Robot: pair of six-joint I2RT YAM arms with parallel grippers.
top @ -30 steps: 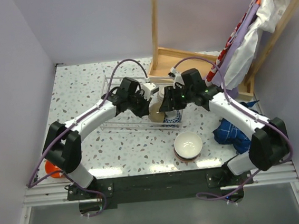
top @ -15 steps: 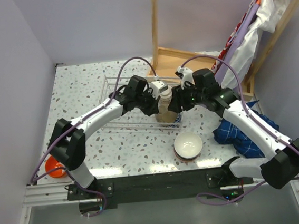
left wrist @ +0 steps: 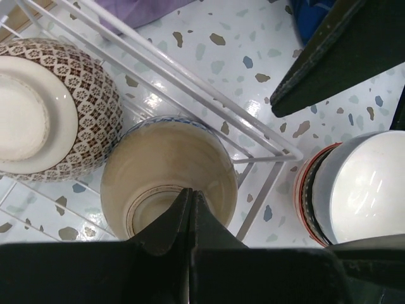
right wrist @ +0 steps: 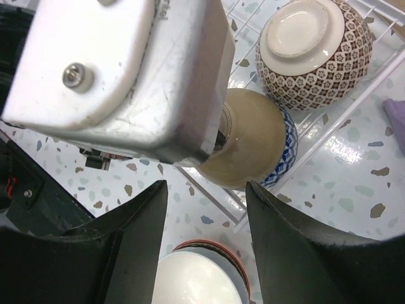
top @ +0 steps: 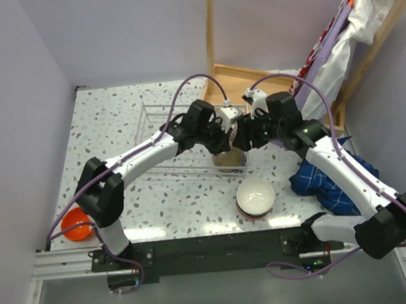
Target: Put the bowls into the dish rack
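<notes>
Two grippers meet over one end of the dish rack [top: 153,115]. The left gripper [left wrist: 192,195] has its fingers pressed flat together, tips down at the near rim of a beige, blue-sided bowl [left wrist: 166,170] tilted inside the rack; whether they pinch that rim I cannot tell. Just beyond it a brown-patterned bowl [right wrist: 313,54] lies upside down in the rack. The right gripper [right wrist: 205,190] stands spread with nothing between its fingers, the beige bowl just ahead of its tips. A white bowl stacked on a red-rimmed one [right wrist: 196,278] sits beneath it, outside the rack.
</notes>
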